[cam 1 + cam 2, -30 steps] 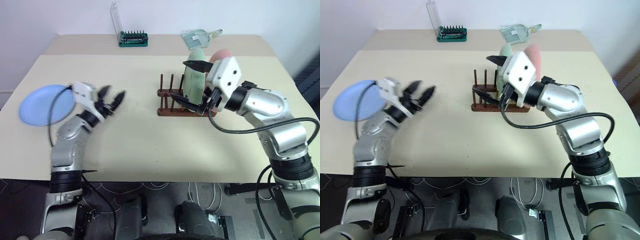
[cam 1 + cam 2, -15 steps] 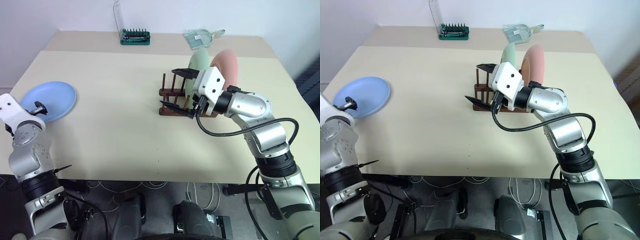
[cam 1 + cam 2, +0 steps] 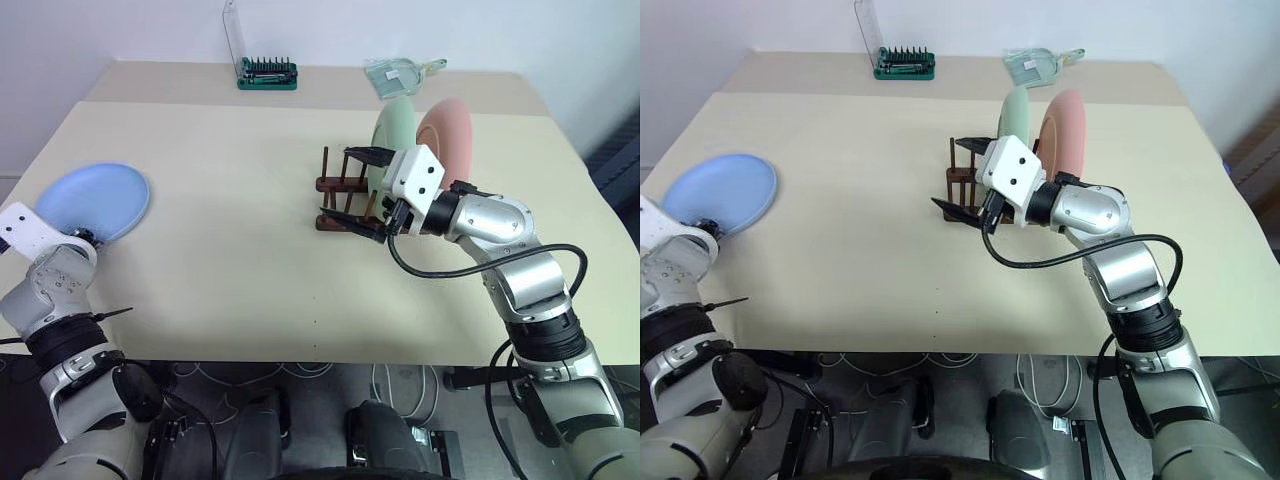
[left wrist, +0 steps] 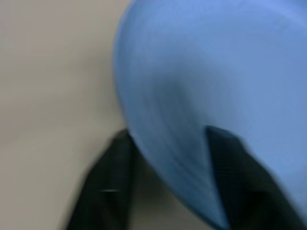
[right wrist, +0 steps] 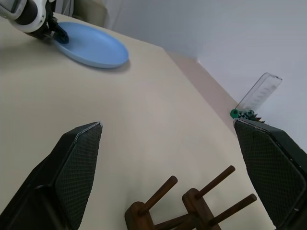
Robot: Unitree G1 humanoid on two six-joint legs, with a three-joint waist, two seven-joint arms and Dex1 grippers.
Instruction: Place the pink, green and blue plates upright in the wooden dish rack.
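Two plates upright in wooden dish rack (image 3: 345, 200), blue plate (image 3: 93, 201) flat.

Three plates are counted — one blue plate (image 3: 93, 201), one green plate (image 3: 392, 131) and one pink plate (image 3: 449, 132) — together with one wooden dish rack (image 3: 345, 191), one green tool holder (image 3: 266, 74), one clear packet (image 3: 397, 73), and one table (image 3: 230, 250).

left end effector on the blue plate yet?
Touching. The left wrist view shows the blue plate's rim running between the left end effector's two fingers, one on each side.
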